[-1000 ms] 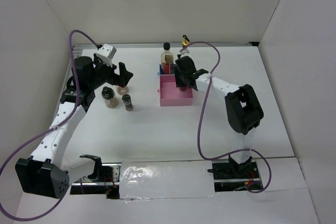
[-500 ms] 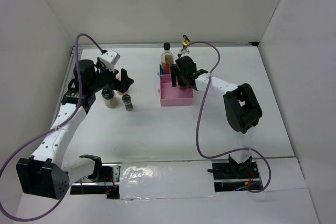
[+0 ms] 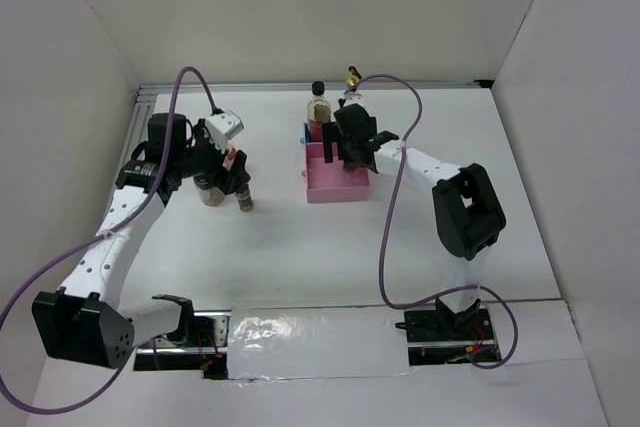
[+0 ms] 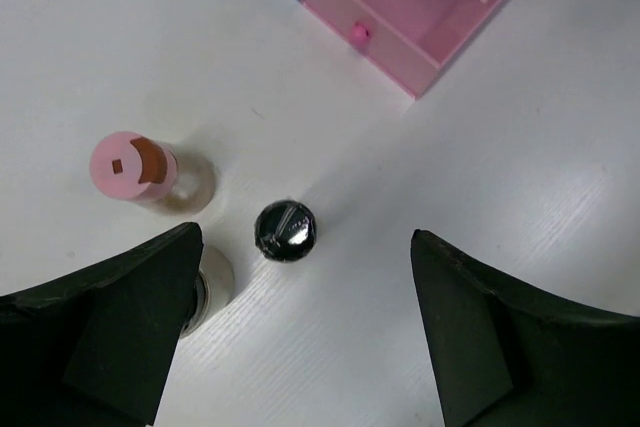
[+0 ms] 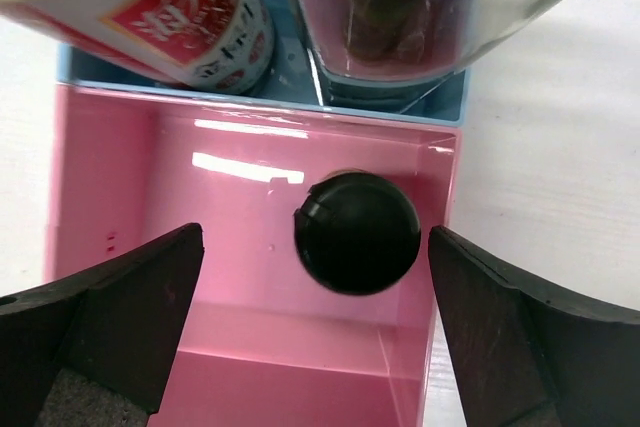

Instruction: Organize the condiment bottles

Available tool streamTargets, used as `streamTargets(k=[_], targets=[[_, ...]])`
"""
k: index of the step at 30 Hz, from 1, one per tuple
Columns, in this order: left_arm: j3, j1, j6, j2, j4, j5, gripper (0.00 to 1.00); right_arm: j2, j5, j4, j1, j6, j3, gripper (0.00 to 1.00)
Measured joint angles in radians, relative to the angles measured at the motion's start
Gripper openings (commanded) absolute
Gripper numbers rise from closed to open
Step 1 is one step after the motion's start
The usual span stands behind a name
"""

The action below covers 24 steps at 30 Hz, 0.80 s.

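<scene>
Left gripper (image 4: pixel 305 277) has come down and hangs wide open, empty, over a dark-capped jar (image 4: pixel 285 230) on the counter (image 4: pixel 520 157) left of the tray. A pink-capped jar (image 4: pixel 130 165) stands farther from the tray.

Right gripper (image 5: pixel 315 237) has spread fully (half-closed a second ago), gripping nothing. A black-capped jar (image 5: pixel 357 232) stands in the tray's pink compartment, between its fingers.

Red-labelled bottle (image 5: pixel 190 7) is in the tray's blue compartment; white script, unreadable.
</scene>
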Motion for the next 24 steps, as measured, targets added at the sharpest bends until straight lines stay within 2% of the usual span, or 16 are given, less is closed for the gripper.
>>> streamTargets(k=[5, 8, 10, 11, 14, 15, 16, 17, 18, 20, 24], targets=[[0.003, -0.015, 0.039, 0.039, -0.098, -0.034, 0.94, -0.044, 0.012, -0.013, 0.018, 0.004, 0.000, 1.00], [0.014, -0.023, 0.049, 0.099, -0.143, -0.064, 0.94, -0.074, 0.018, -0.029, 0.026, 0.010, 0.000, 0.93], [0.014, -0.024, 0.050, 0.134, -0.160, -0.086, 0.94, -0.102, 0.024, -0.044, 0.028, 0.016, -0.001, 0.77], [0.014, -0.024, 0.051, 0.147, -0.166, -0.098, 0.93, -0.122, 0.027, -0.046, 0.028, 0.022, -0.008, 0.66], [0.014, -0.025, 0.053, 0.171, -0.167, -0.127, 0.92, -0.208, 0.029, -0.051, 0.019, 0.042, -0.066, 0.48], [0.014, -0.025, 0.053, 0.175, -0.167, -0.134, 0.92, -0.233, 0.026, -0.052, 0.015, 0.048, -0.085, 0.34], [0.014, -0.025, 0.053, 0.179, -0.167, -0.138, 0.92, -0.258, 0.019, -0.054, 0.008, 0.053, -0.105, 0.27], [0.014, -0.025, 0.053, 0.183, -0.167, -0.140, 0.91, -0.275, 0.012, -0.056, -0.004, 0.058, -0.121, 0.15], [0.014, -0.026, 0.053, 0.187, -0.167, -0.142, 0.91, -0.288, 0.008, -0.059, -0.018, 0.064, -0.135, 0.09], [0.014, -0.027, 0.053, 0.195, -0.167, -0.142, 0.91, -0.298, -0.007, -0.059, -0.055, 0.080, -0.159, 0.00], [0.014, -0.028, 0.053, 0.203, -0.172, -0.140, 0.91, -0.290, -0.029, -0.066, -0.129, 0.098, -0.212, 0.00]])
